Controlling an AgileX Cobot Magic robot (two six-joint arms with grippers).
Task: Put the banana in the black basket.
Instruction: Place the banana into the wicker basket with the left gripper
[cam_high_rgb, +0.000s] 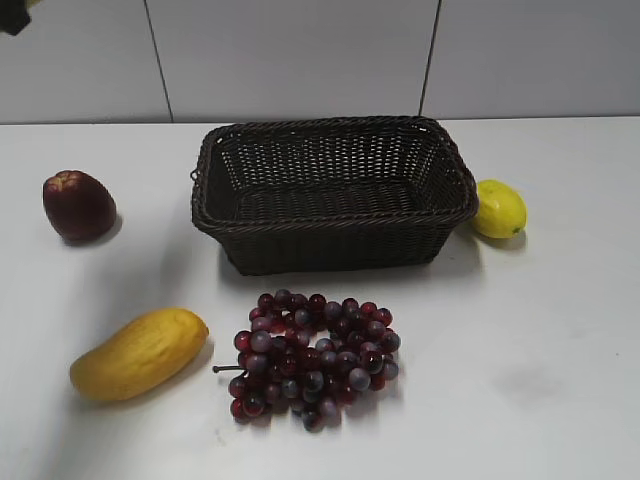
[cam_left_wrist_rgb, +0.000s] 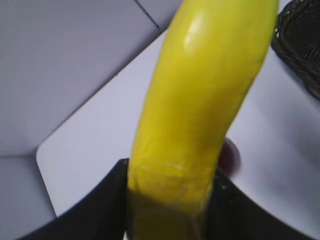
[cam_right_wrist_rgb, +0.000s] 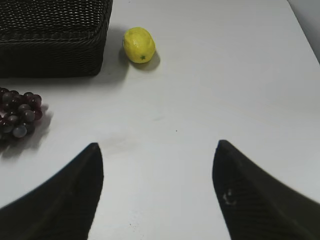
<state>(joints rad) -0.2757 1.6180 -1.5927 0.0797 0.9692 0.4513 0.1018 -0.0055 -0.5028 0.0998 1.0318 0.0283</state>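
Between the dark fingers of the left gripper (cam_left_wrist_rgb: 167, 200) one banana (cam_left_wrist_rgb: 205, 95) is clamped by its lower end, its long axis running up and slightly right toward the rim of the black basket (cam_left_wrist_rgb: 300, 45), above the white table (cam_high_rgb: 520, 380). On that table sit one basket, one lemon (cam_high_rgb: 499, 208), one mango (cam_high_rgb: 139, 352), one dark red fruit (cam_high_rgb: 78, 205) and one bunch of grapes (cam_high_rgb: 312, 355). Right gripper (cam_right_wrist_rgb: 157, 165) hangs spread wide and holds nothing.

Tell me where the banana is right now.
The banana is clamped in the left gripper, filling the left wrist view above the table, with the black basket at that view's upper right. The exterior view shows only a sliver of it, at the top left corner.
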